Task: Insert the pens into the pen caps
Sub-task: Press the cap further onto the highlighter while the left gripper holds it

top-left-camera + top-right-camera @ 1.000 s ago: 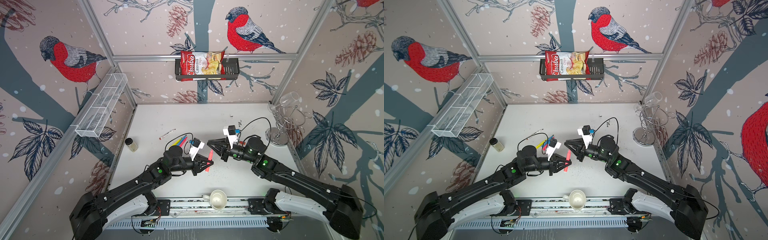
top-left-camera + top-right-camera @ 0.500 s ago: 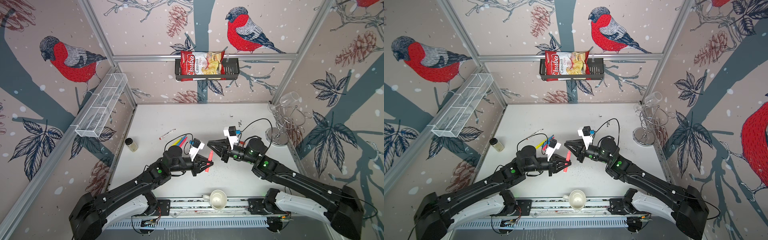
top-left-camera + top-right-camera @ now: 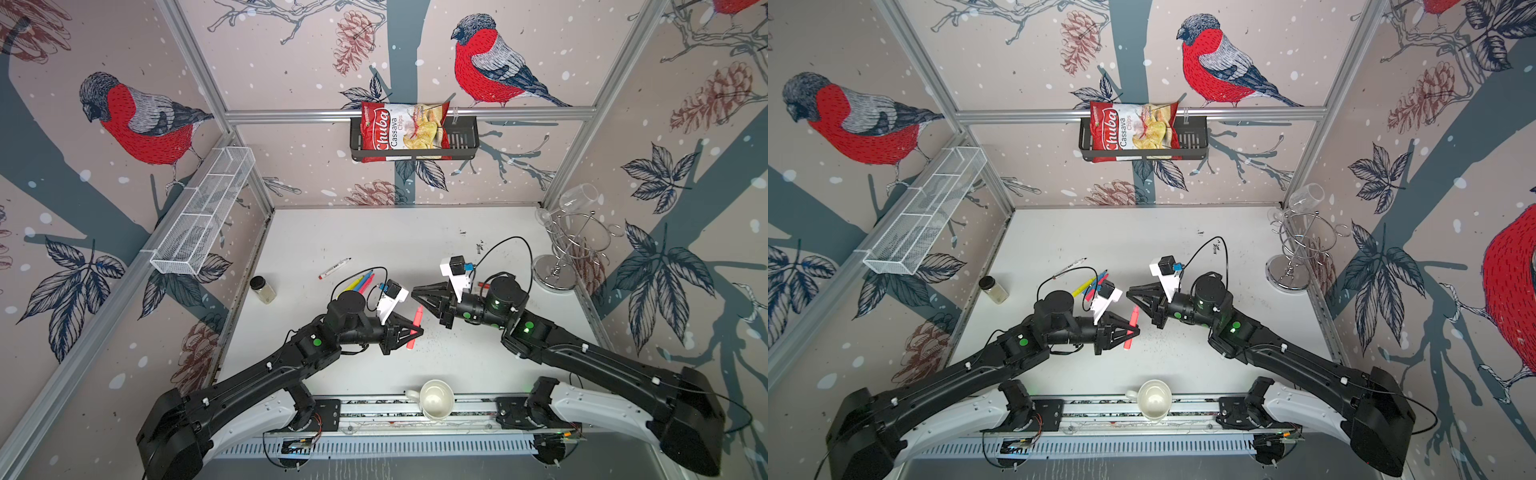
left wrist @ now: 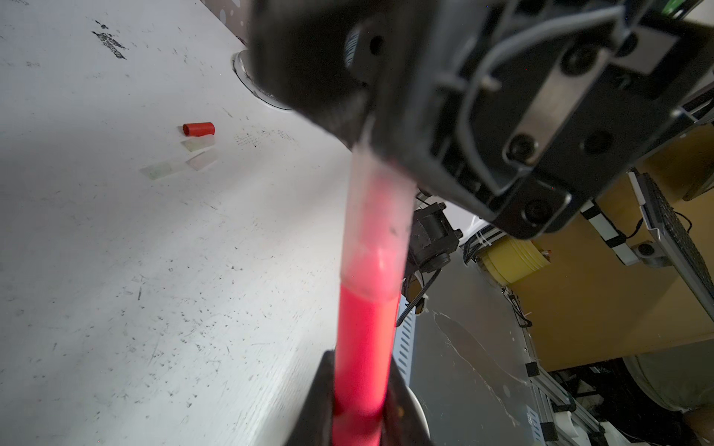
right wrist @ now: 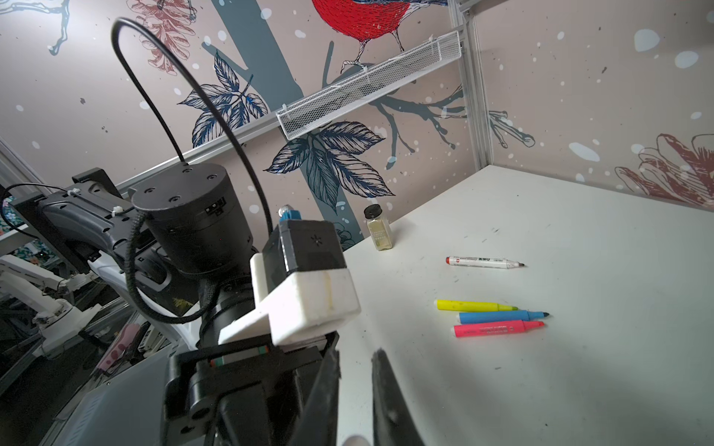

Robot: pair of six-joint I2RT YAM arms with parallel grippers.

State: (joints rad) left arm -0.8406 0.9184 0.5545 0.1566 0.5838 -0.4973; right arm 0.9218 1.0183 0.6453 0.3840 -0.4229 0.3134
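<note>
Between the left fingers, clamped tight, sits the lower barrel of a pink-red pen, held in the air above the desk with its tip toward the other arm. The right fingers are pinched shut on the far end of a translucent cap. In the left wrist view, the cap's open skirt already covers the pen's tip section. In both top views the pen slants up to meet the right fingertips.

The step in hand looks like the final seating push. It should go straight along the pen's own axis, with cap and barrel kept in one line, because the right grip is only on the cap's end and a sideways load could tilt it or pop it free. The left grip must stay firm so the barrel does not slide back. I cannot tell whether the cap has fully clicked home, so the right fingers should let go only once it resists.

Farther out on the desk lie a red cap and three clear caps. The yellow pen, blue pen, second pink pen and white pen are uncapped.
</note>
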